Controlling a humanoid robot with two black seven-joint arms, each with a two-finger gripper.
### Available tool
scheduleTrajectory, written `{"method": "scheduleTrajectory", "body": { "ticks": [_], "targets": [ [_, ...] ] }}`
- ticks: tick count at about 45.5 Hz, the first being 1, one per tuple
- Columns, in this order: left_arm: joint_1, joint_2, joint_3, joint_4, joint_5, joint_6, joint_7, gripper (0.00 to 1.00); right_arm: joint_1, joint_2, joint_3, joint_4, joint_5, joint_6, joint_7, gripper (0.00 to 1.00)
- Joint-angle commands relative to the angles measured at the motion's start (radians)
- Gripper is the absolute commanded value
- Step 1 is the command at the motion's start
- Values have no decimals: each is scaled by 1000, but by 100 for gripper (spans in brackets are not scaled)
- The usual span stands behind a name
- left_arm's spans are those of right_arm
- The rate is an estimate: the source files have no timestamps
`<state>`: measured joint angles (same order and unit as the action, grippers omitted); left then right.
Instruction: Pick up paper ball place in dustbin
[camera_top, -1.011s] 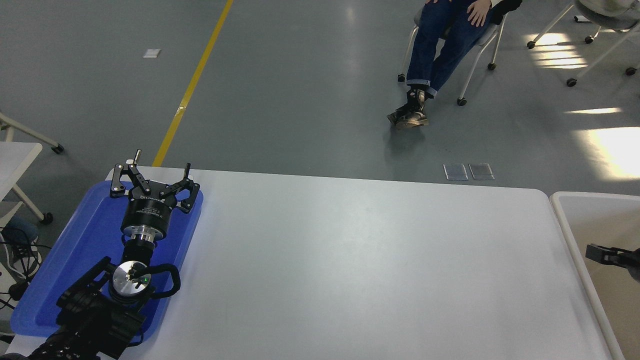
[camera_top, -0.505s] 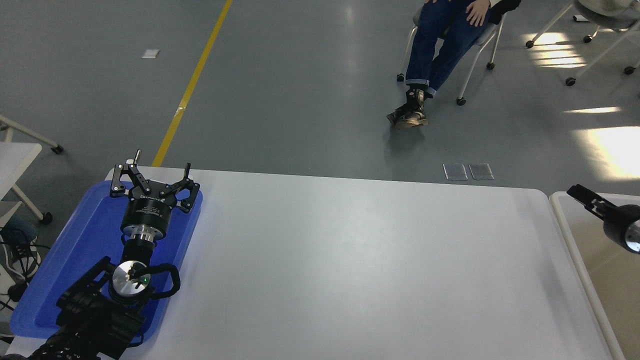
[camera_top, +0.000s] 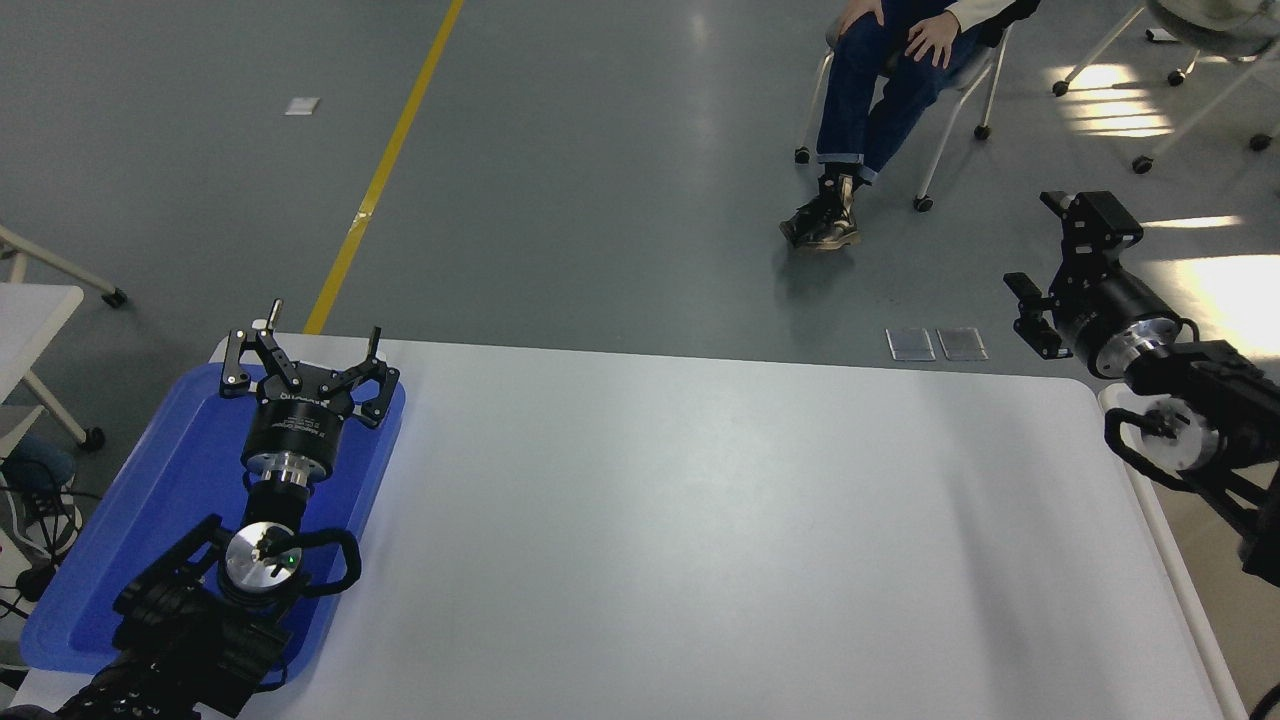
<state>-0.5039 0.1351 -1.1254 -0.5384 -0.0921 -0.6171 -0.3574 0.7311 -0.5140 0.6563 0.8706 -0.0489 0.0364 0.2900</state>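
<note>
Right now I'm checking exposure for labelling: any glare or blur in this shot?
Head view: sunlight patches blow out on the floor at upper right; soft sheen across the table; the right gripper casts a faint shadow; nothing looks motion-blurred.

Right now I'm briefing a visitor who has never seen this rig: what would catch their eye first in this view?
Probably the flat blue plastic tray at the white table's left end, with the left arm's open black tool parked over it. Next, the right arm's black tool raised past the table's far right corner, open and holding nothing. A person sits on a wheeled chair on the grey floor beyond; no paper ball shows.
</note>
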Motion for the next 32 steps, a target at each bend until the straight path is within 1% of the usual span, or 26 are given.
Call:
{"method": "scheduleTrajectory", "body": {
  "ticks": [1,11,14,23,32],
  "targets": [
    [1,0,0,0,0,0,0,100,-67,152,149,16,175,33,1,100],
    [-1,0,1,0,0,-1,0,100,-130,249,210,-25,187,103,3,100],
    [-1,0,1,0,0,-1,0,100,-150,278,250,-74,192,152,3,100],
    [-1,0,1,0,0,-1,0,100,-208,276,273,-111,236,275,-2,100],
    [-1,0,1,0,0,-1,0,100,-237,272,276,-174,238,356,-5,100]
  ]
}}
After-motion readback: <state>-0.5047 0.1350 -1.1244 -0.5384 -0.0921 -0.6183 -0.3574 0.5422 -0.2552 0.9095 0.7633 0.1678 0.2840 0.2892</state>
